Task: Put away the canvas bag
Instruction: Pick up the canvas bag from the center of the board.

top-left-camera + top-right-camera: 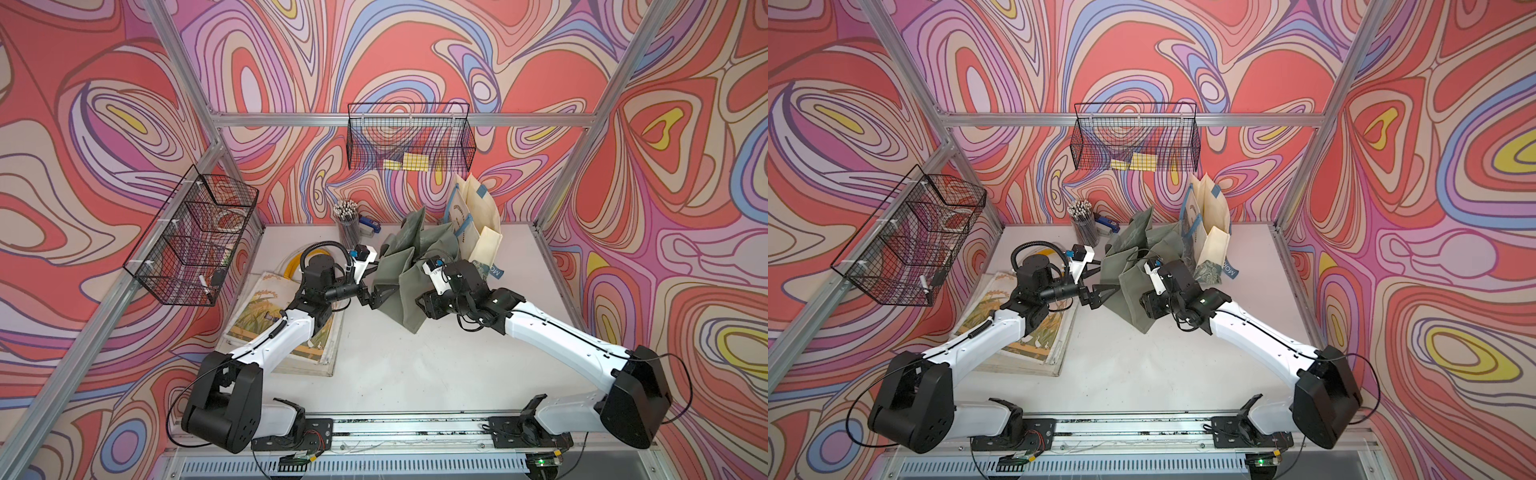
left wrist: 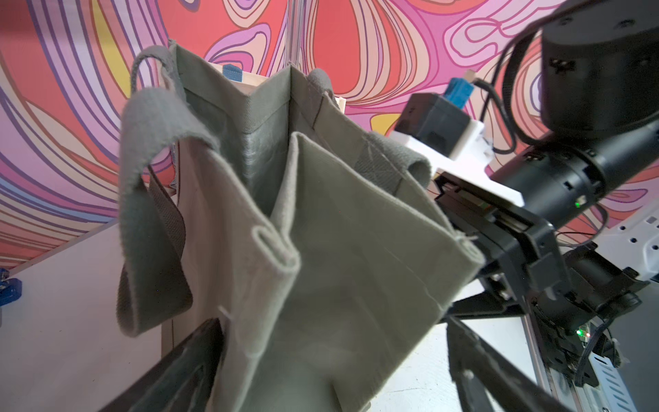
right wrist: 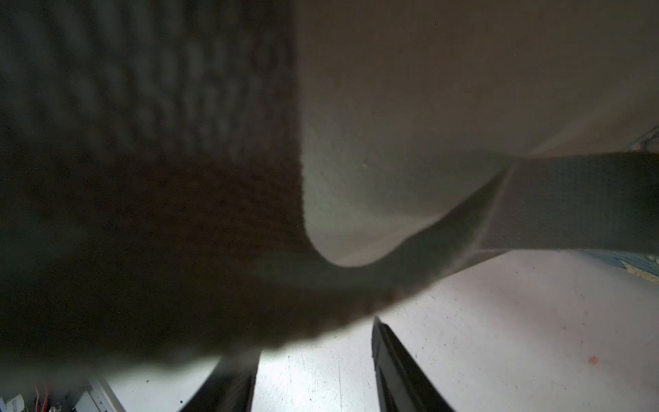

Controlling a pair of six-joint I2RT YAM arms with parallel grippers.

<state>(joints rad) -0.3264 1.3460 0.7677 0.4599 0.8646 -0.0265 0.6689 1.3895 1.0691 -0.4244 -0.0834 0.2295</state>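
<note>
The grey-green canvas bag (image 1: 399,266) (image 1: 1133,282) stands crumpled and open-topped in the middle of the table (image 1: 395,365). My left gripper (image 1: 384,296) (image 1: 1113,291) is open at the bag's near left corner. In the left wrist view its fingers straddle a lower corner of the bag (image 2: 338,267); one finger is against the cloth, the other stands clear of it. My right gripper (image 3: 313,342) reaches in from the bag's right side, jaws partly apart over bare table. A bag strap (image 3: 535,203) crosses just past its fingertips. Nothing is gripped.
Cream tote bags (image 1: 478,220) stand behind the canvas bag at the back right. A pencil cup (image 1: 347,224) and blue stapler (image 1: 370,224) sit at the back. A flat illustrated bag (image 1: 266,316) lies under the left arm. Wire baskets hang on the back wall (image 1: 411,141) and left wall (image 1: 191,237).
</note>
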